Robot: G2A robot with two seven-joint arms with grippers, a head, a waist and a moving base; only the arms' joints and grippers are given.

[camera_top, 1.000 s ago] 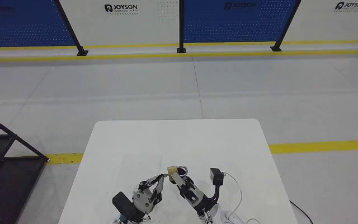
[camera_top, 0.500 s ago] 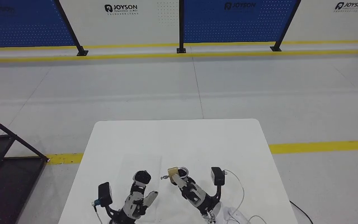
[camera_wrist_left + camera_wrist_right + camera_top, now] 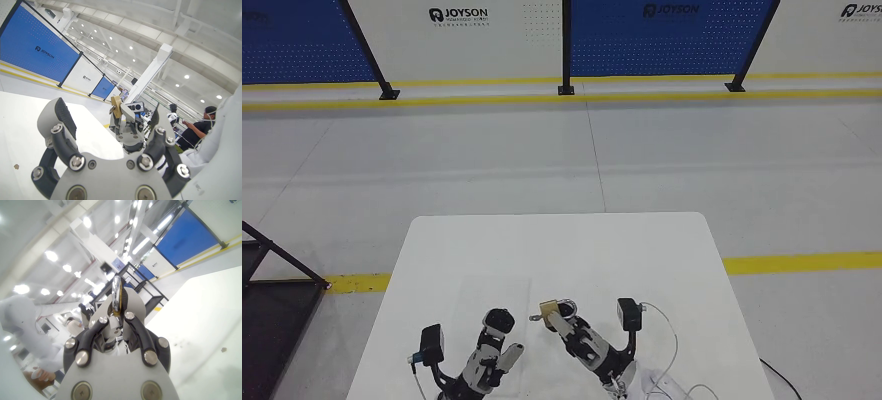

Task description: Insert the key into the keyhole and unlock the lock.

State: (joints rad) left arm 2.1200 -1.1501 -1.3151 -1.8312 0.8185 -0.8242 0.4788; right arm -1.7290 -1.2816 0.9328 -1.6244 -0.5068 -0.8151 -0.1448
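Lock [image 3: 116,105] is pinched in the right gripper [image 3: 118,306] above the table [image 3: 642,250], w/ the key [image 3: 112,110] sticking out of it. Left gripper [image 3: 506,337] is spread wide, empty, near it. Risk imo: an off-centre grab bends the key, or the twist spins the lock in its grip.

Over the near half of the table [image 3: 642,250], the lock [image 3: 116,108] sits clamped in the right gripper [image 3: 555,316]; the key [image 3: 112,109] juts from its side toward the left gripper [image 3: 108,106], which stands apart on its left.
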